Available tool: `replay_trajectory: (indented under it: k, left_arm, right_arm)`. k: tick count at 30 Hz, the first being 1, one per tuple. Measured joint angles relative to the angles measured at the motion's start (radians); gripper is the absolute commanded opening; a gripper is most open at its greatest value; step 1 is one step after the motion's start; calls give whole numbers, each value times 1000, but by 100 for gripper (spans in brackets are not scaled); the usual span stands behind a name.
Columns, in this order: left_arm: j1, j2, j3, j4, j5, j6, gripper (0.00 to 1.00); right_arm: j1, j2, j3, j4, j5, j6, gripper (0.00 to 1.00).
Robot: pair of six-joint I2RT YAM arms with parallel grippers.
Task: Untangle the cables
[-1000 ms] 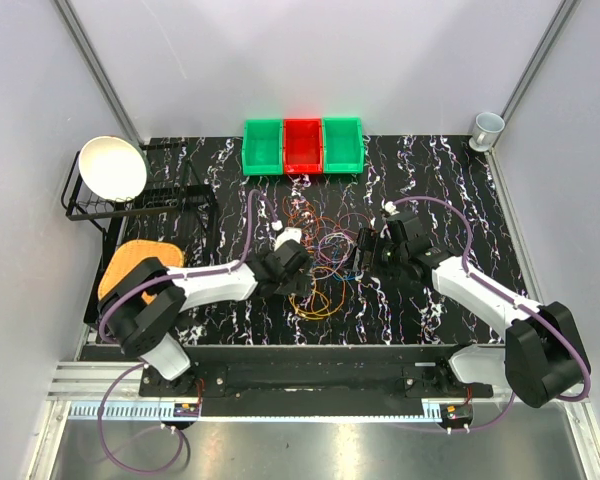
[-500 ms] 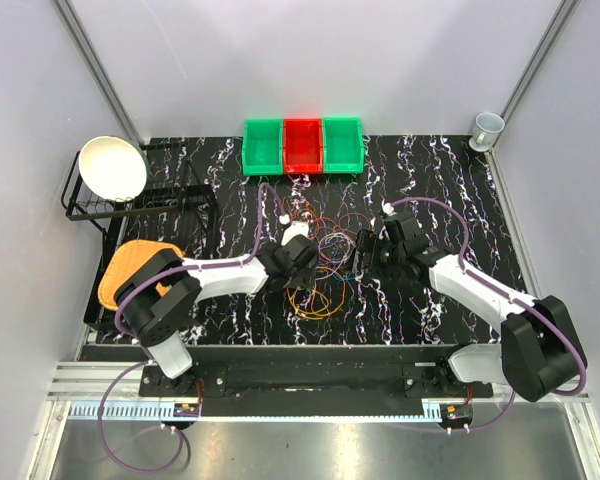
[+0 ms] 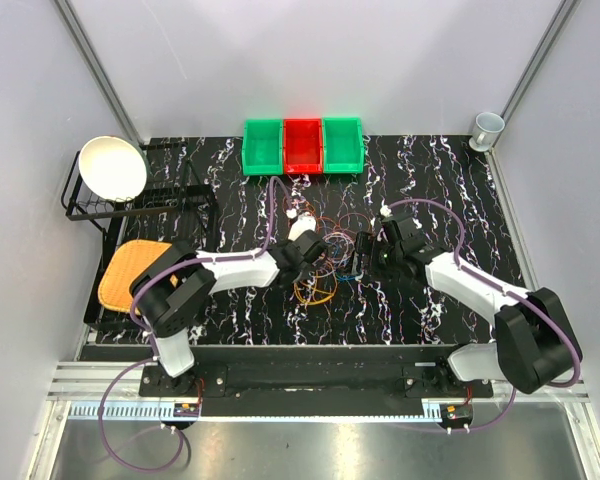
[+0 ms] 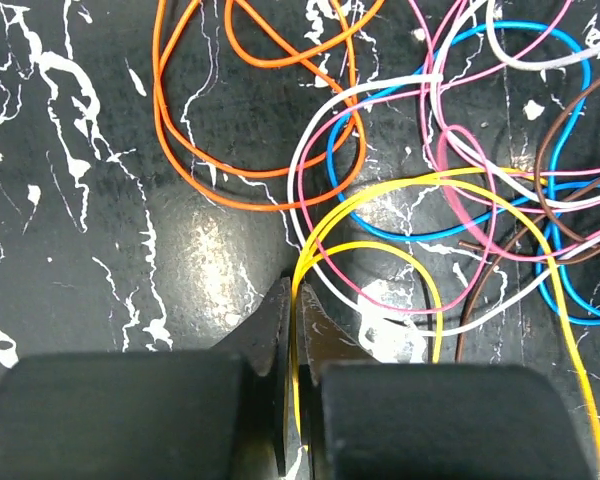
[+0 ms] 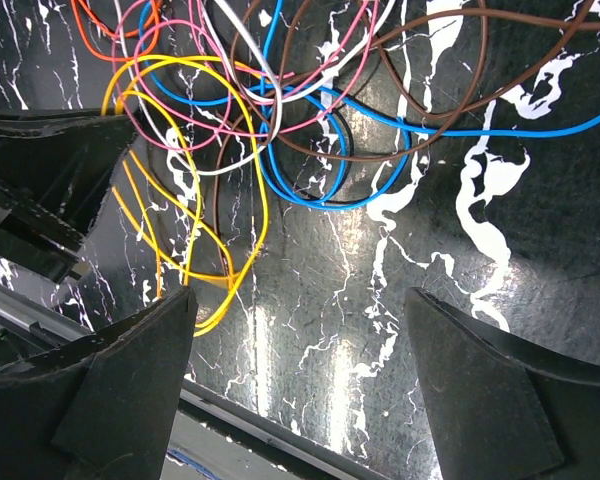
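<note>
The cables (image 3: 332,242) lie in a loose tangle on the black marbled table (image 3: 430,180), between my two grippers. My left gripper (image 3: 311,256) sits at the tangle's left edge. In the left wrist view the left gripper (image 4: 295,287) is shut on a yellow cable (image 4: 436,330), which runs between the jaws. Orange loops (image 4: 159,110) lie just ahead, with white, pink, blue and brown strands to the right. My right gripper (image 3: 364,256) hovers at the tangle's right edge. Seen from the right wrist, this gripper (image 5: 298,292) is open over bare table. Yellow loops (image 5: 264,200) and a blue cable (image 5: 480,132) lie ahead of it.
Two green bins (image 3: 263,146) (image 3: 342,144) flank a red bin (image 3: 302,145) at the table's back. A white bowl (image 3: 113,167) sits on a black wire rack (image 3: 140,205) at the left, with an orange pad (image 3: 130,270) below it. A cup (image 3: 487,128) stands at the back right corner.
My left gripper has moved right and forward into the tangle and shut on the yellow cable. The yellow loops shifted slightly. The right gripper has barely moved and stays open.
</note>
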Motion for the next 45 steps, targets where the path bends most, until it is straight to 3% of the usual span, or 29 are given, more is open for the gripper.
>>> replay_trajectory:
  k: [8,14,27,35,45]
  left_arm:
    - [0,-81,5,-93,7,58,0]
    - [0,-223,119,-254,51,153,0]
    - [1,-467,298,-559,157,285,0]
    - [1,-541,302,-641,333,383,0]
    - [1,-591,235,-604,494,442,0]
  right_arm:
    - [0,-12,14,-16,-2,-22,91]
    - [0,-103,94,-43,-34,-61,93]
    - [0,-325,182,23,-308,-111,99]
    - [54,-262,200,83,-474,-116,99]
    - [156,-148,217,105,-467,-132,92]
